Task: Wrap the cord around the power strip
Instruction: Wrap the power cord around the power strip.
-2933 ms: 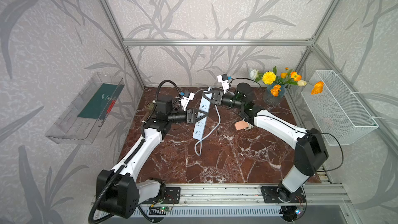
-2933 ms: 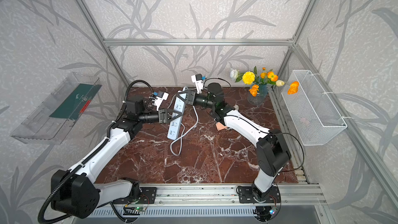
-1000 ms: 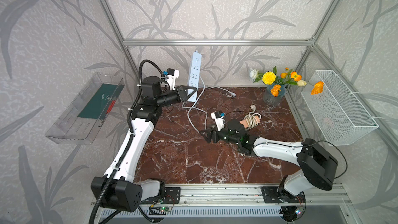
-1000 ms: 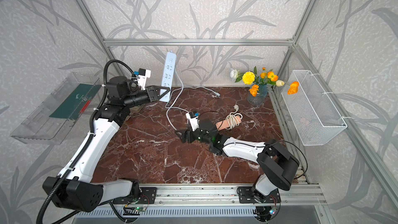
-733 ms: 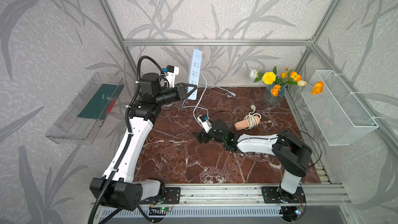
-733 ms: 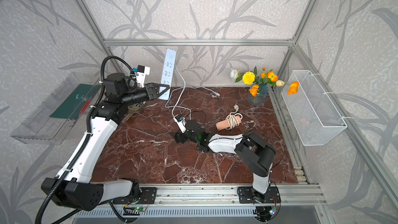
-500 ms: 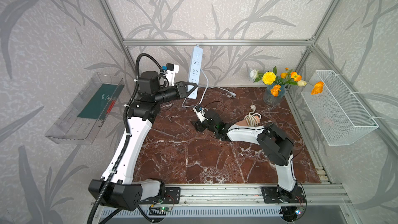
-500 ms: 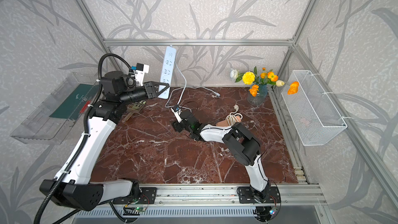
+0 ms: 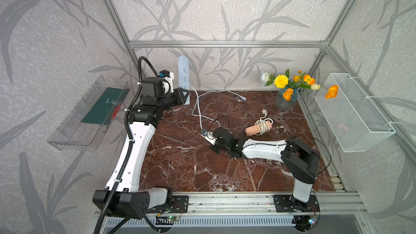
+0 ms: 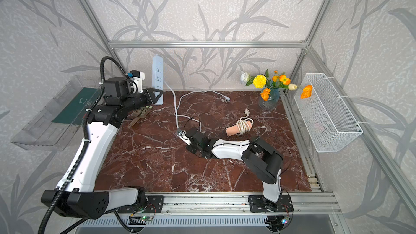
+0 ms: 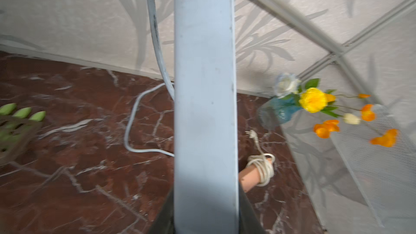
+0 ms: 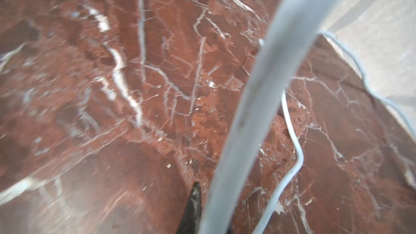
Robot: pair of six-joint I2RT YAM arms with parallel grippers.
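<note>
1. Clear wall tray (image 9: 90, 113) hangs on the left wall, outside the table's left edge, with a dark green card inside.
2. Brown tool (image 10: 140, 114) with green tips lies on the table (image 9: 180, 169) close beside the left arm, near the left edge.
3. Left gripper (image 9: 184, 95) is at the back-left corner, clamped tight on the lower end of the power strip (image 9: 183, 73). The strip is upright and off the marble. Its top end is near the back wall, below the frame bar; can't tell if it touches.
4. Cord (image 9: 197, 106) drops from the strip to the marble and snakes forward to mid-table. Another run follows the back edge, and the plug (image 9: 242, 97) lies there.
5. Right gripper (image 9: 208, 136) is low at table centre, pinched closed on the cord. In the wrist view the cord (image 12: 258, 97) rises past one fingertip (image 12: 194, 196).
6. Bare marble runs across the front half, between the arm bases.
7. Pink handle (image 9: 249, 130) wound with cream cord lies just behind the right forearm, apart from it.
8. Vase (image 9: 286, 102) of flowers sits in the back-right corner, at the right edge.
9. Wire basket (image 9: 351, 113) is on the right wall, past the table edge.
</note>
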